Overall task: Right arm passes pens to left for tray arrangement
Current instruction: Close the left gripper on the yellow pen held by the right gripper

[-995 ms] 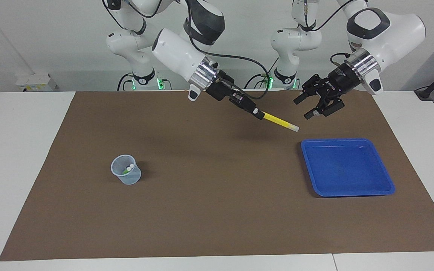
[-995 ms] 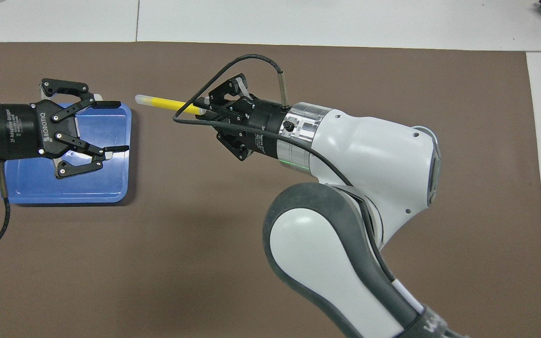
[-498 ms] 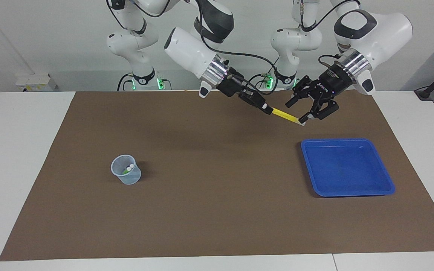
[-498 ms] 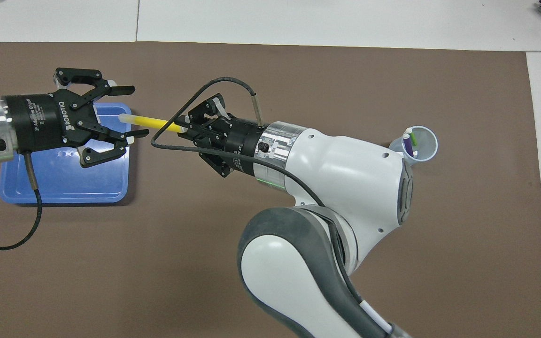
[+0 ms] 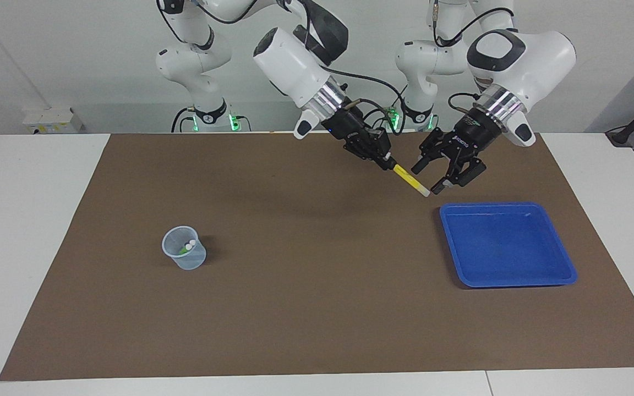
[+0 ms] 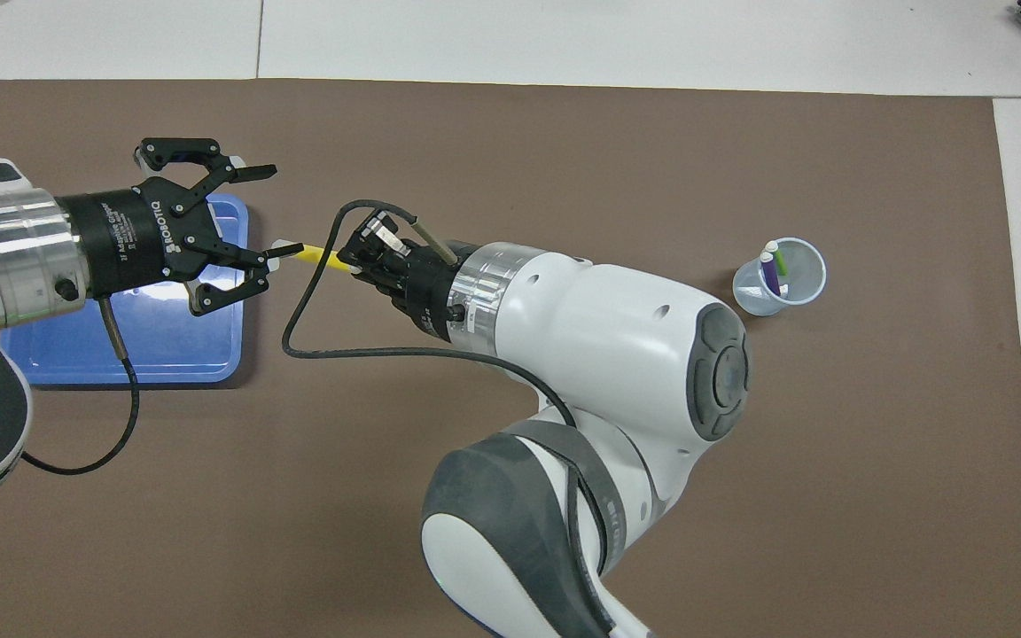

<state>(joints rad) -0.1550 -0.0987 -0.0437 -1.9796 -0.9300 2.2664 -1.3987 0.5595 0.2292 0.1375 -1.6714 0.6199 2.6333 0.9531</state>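
Handover under way above the brown mat (image 5: 306, 286): clear cup (image 5: 184, 254) keeping green and purple pens; right gripper (image 5: 387, 160), swung closer, clamped on yellow pen (image 5: 408, 179), cap now reaching open left gripper (image 5: 431, 177); blue tray (image 5: 507, 278) awaiting.

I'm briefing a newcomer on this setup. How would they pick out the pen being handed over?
Start at the blue tray near the left arm's end of the table. High up and off to one side of it, the right gripper holds a yellow pen in the air. The other pens stand in the clear cup.
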